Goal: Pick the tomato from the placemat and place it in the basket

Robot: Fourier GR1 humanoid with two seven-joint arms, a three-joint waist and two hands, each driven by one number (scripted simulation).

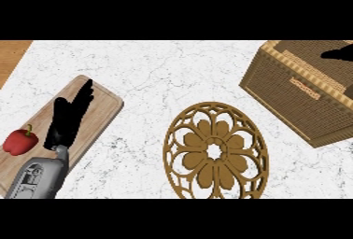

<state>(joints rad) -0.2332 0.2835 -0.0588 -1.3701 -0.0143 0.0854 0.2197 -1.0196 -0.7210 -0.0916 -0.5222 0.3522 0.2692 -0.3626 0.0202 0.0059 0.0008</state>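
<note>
Basket [289, 102] runs upper-left to lower-right, right hand [338, 53] over it, hold unclear; left hand [69, 116] flat, fingers straight

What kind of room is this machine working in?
Most likely a kitchen: a white marble counter carries a wooden cutting board with a red bell pepper on it, a round openwork placemat and a woven basket.

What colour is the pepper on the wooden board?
Red, with a green stem: the pepper shows in the head view.
</note>
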